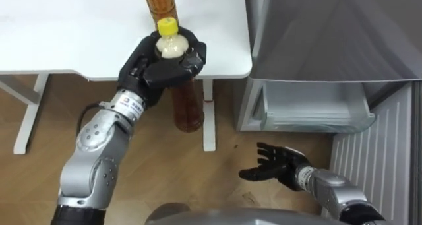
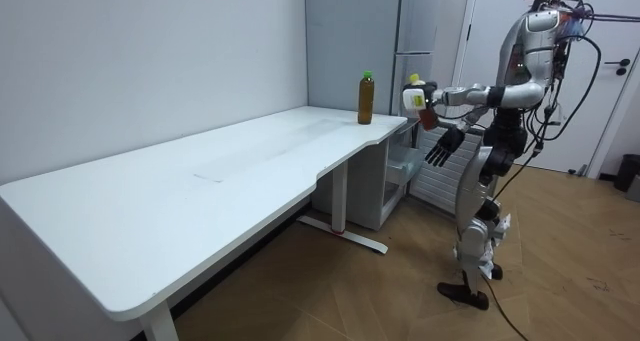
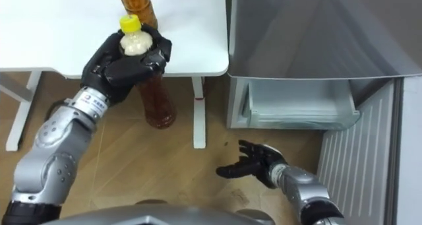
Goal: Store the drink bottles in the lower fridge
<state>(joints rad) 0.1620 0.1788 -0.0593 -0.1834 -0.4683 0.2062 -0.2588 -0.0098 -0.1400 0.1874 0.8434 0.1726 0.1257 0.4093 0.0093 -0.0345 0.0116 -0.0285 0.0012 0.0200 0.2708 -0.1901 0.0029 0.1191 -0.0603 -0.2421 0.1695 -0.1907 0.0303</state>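
Left hand [image 1: 157,68] around bottle [image 1: 188,107], beside table [image 1: 66,27]

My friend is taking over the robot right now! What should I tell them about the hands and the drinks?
The left hand is shut on a yellow-capped bottle, held upright just off the table edge.
The right hand is open, low, in front of the fridge.
The second bottle stands on the table near that edge.
The lower fridge is open; no bottle is seen inside.
Done: one bottle is in hand.
Left: put it in the lower fridge, then fetch the second bottle.
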